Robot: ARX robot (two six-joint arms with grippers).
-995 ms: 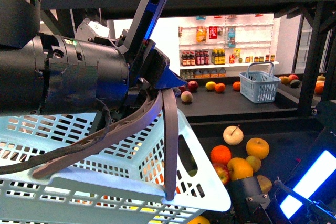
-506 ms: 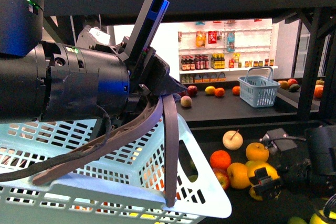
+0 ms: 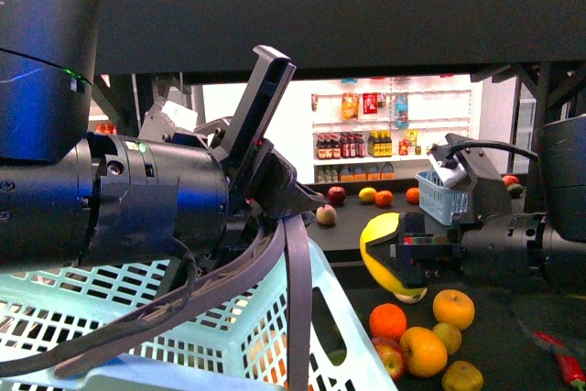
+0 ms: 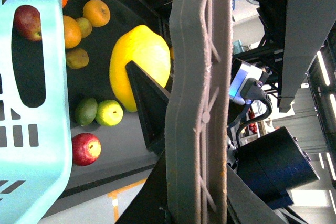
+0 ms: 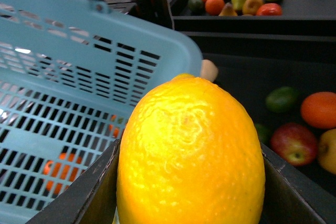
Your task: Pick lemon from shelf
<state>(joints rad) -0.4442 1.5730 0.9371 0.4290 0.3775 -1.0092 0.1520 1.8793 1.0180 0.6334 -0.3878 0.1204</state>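
The lemon (image 3: 378, 249), large and bright yellow, hangs in the air above the fruit on the black shelf deck (image 3: 522, 341). My right gripper (image 3: 401, 254) is shut on it, one dark finger on each side. In the right wrist view the lemon (image 5: 191, 150) fills the space between the fingers, just outside the rim of the light-blue basket (image 5: 79, 77). My left gripper (image 3: 291, 206) is shut on the grey basket handle (image 3: 298, 281) and holds up the light-blue basket (image 3: 275, 341). From the left wrist the handle (image 4: 199, 103) crosses just right of the lemon (image 4: 139, 59).
Oranges (image 3: 386, 320), apples (image 3: 392, 354) and other fruit lie on the deck below the lemon. A thick upper deck (image 3: 320, 34) runs overhead. Far behind stand a small blue basket (image 3: 438, 197), more fruit and white wall shelves of bottles (image 3: 366, 146). A red chilli (image 3: 568, 368) lies at the right.
My right gripper rose from the fruit pile with the lemon in it and moved left, toward the basket. The left arm and basket shifted slightly in view.
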